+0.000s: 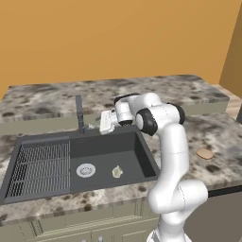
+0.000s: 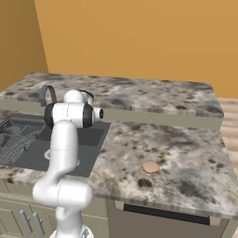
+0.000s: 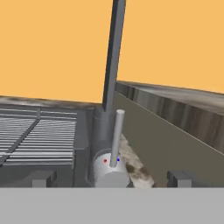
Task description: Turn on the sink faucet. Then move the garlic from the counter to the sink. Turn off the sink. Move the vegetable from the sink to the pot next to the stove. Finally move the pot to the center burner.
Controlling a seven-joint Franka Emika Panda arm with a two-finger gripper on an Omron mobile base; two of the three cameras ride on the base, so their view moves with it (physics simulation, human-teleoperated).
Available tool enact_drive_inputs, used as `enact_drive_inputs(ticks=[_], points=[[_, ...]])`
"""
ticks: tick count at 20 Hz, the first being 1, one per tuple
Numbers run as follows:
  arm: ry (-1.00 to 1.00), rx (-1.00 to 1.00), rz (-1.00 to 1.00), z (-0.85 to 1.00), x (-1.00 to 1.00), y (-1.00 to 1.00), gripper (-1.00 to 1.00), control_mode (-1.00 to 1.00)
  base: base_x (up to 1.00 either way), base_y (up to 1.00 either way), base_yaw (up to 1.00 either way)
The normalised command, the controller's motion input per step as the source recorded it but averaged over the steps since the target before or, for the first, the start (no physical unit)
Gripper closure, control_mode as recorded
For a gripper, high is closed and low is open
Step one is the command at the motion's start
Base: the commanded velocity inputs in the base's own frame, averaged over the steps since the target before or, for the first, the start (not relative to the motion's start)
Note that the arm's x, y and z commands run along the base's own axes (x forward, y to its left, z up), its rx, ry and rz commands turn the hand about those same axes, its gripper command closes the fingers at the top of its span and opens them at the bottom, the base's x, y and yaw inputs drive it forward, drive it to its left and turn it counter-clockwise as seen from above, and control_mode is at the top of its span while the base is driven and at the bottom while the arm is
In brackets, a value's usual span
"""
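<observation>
Claw (image 3: 109,178), tips apart, level with the faucet lever (image 3: 116,138), which stands between them; garlic (image 1: 116,172) lies in the sink (image 1: 142,156) below.

The back rim of the sink (image 1: 142,144) is blocked by the upright faucet (image 1: 79,113), whose spout rises straight up; in the hand view its round base (image 3: 109,168) and thin lever (image 3: 116,135) stand between the jaws of the gripper (image 3: 109,179), which are spread wide to either side. Just behind the faucet a raised ledge (image 1: 42,125) of the bench (image 2: 186,158) closes off the far side. The left half of the basin is covered by a wire rack (image 1: 40,165). The right half is open from above, apart from the drain (image 1: 85,170) and the garlic (image 1: 116,172) beside it. Right of the sink, the bench top is open, with one small flat brown disc (image 2: 150,166) near its front edge.
</observation>
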Motion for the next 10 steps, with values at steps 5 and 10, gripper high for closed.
enact_drive_inputs(ticks=[5, 10], points=[[-0.05, 0.05, 0.0, 0.0, -0.41, -0.3, -1.0, -1.0, 0.0, 0.0, 0.0], [-0.04, 0.05, -0.02, 0.15, -0.71, -0.12, -1.0, -1.0, 0.0, 0.0, 0.0]])
